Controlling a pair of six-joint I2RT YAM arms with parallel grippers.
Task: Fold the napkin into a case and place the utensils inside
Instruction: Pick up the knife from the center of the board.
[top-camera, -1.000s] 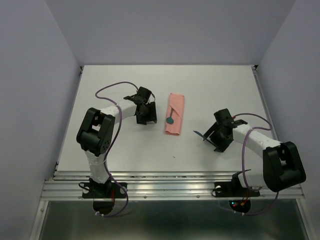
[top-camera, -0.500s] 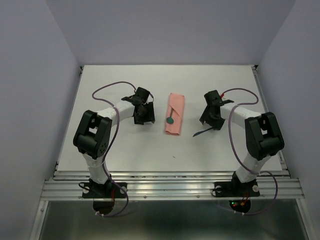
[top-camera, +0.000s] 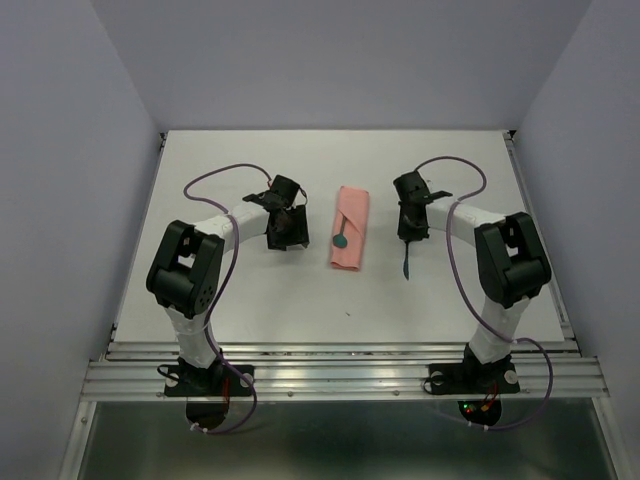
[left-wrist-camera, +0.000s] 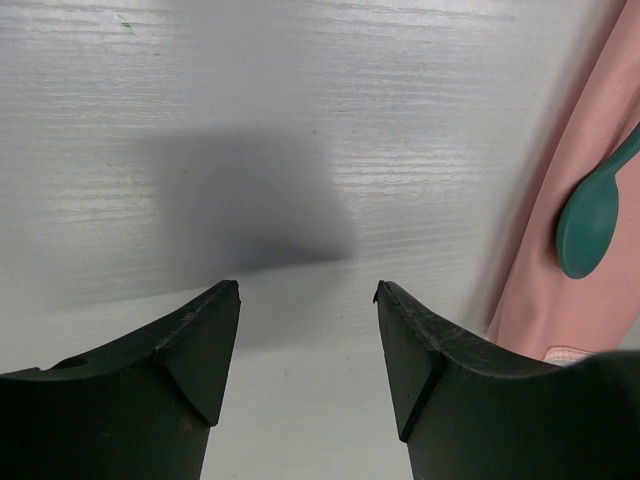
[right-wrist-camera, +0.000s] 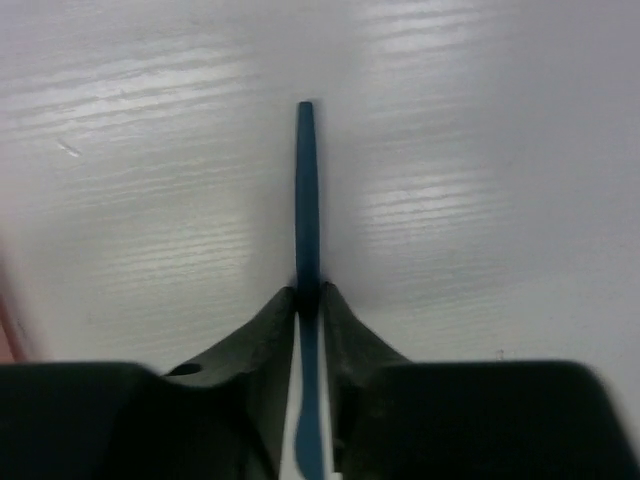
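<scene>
From above, the case (top-camera: 349, 228) lies about mid-tabletop (top-camera: 450, 300), its long side running from the near edge to the far edge. A spoon (top-camera: 341, 238) shows its bowl at the strip's left side. The handle seems to go under a diagonal fold, though that is hard to confirm. The left gripper (top-camera: 284, 232) sits just left of the case with its jaws wide. The right gripper (top-camera: 408, 236) is to the right of the case, apart from it, and a thin teal utensil (top-camera: 406, 262) points from it toward the near edge.

The left wrist view shows the jaws spread with nothing but bare tabletop between them. The pink cloth and the spoon bowl (left-wrist-camera: 585, 228) are off to the right.

In the right wrist view the jaws are pinched narrow on the teal utensil (right-wrist-camera: 306, 190), which is seen edge-on, so I cannot tell fork from knife.

To do this step well, the right arm should probably keep that firm pinch, since so thin a handle may swivel. It should line the piece up with the strip's long side and slide it in low beside the spoon. The left jaws could pin the cloth against dragging.
</scene>
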